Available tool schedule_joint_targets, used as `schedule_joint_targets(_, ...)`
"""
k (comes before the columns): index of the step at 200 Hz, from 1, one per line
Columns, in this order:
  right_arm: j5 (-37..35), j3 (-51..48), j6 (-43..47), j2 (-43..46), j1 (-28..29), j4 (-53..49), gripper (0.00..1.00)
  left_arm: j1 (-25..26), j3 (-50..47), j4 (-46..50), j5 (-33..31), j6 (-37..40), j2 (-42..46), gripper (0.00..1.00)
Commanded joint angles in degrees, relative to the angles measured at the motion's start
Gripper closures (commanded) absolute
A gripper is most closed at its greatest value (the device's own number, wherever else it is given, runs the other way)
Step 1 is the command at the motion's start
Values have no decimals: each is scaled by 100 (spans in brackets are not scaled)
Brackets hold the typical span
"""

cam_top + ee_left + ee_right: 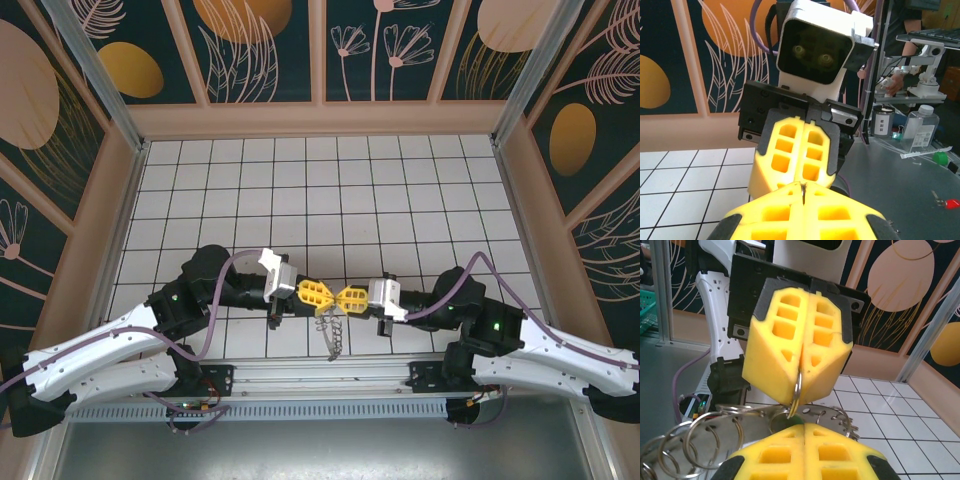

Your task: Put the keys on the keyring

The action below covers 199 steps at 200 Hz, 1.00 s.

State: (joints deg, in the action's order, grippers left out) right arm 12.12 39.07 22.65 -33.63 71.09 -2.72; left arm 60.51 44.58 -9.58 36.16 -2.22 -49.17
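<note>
Grey-metal keyring [335, 335]: from above, a short run of links dangling below the spot where the two pincers meet, over the near edge of the bench [300, 180].
Hoop of the keyring [793, 407]: thin, silvery and seen nearly edge-on. Its upper part is nipped in the seam of the left pincer [801, 390], and its lower arc drops behind the right pincer [805, 437].
Left pincer, state: fingers pressed together and clamped on the hoop. In its own wrist view [802, 197] the bottom edge cuts it off, and a thin dark sliver stands in the seam.
Right pincer, state: fingers together with the seam shut [802, 172]. The left pincer hides its tips, so whether it grips the hoop or anything else cannot be told.
Green speck [791, 419]: a dark patch just above the right pincer's tips, with too little showing to name it.
Wire rings [695, 440]: several overlapping split rings (bright, springy coils) at lower left, partly cut off by the frame.
Top view: the left pincer [322, 295] and right pincer [345, 297] meet tip to tip, hiding the hoop.
Finger material: matte yellow plastic in wedge-shaped blocks, with rectangular pockets moulded into the faces.
Bench surface: white tiles ruled by a black grid.
Cables [215, 300]: purple and smooth, looping along each arm.
</note>
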Motion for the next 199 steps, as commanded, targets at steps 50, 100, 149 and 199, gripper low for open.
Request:
schedule_joint_targets(50,107,66,94,-164,23,166,100,18,61,-134,-47,137,-6,100)
schedule_joint_targets(100,148,-106,-73,149,21,214,81,22,122,-76,-5,146,128,100)
schedule_joint_targets(149,212,-241,-216,240,28,242,75,21,172,-48,40,141,152,100)
schedule_joint_targets(199,230,-329,-327,178,35,266,70,17,186,-137,66,119,136,100)
